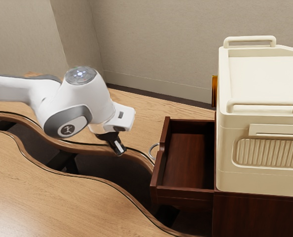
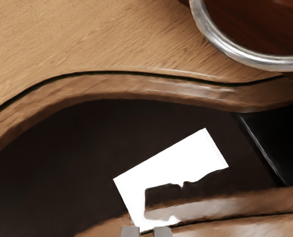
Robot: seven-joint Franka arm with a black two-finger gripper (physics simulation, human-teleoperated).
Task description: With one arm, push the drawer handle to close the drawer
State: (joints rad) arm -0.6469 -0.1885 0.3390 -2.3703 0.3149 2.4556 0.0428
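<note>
Black gripper (image 1: 119,149) is ours, at the end of our white arm (image 1: 82,106), tipped downward and toward the exterior view's right. Can tell from the wrist view that we have it open. We're near the drawer handle (image 1: 153,150), but not touching it: the gripper sits to the exterior view's left of it.

Handle is a curved silver bar on the drawer front, on the side facing us. In the wrist view we see its shiny curve with dark red wood behind it. Drawer (image 1: 187,160) is open, sticking out of the dark red cabinet (image 1: 255,212) toward our arm; we can see its inner bottom and side walls.

Below us, the pale wood table (image 1: 53,197) has a wavy-edged opening with a dark interior. Wood surface lies on both sides of it, with rounded brown rims. In the wrist view we get a bright white patch (image 2: 171,160) with straight and ragged edges, across part of the dark area and the near rim.

On top of the cabinet we have a cream case (image 1: 225,148) with two raised rails and a ribbed side panel. Narrow amber object (image 1: 214,91) shows just beside it. Beige wall (image 1: 161,44) behind everything.
</note>
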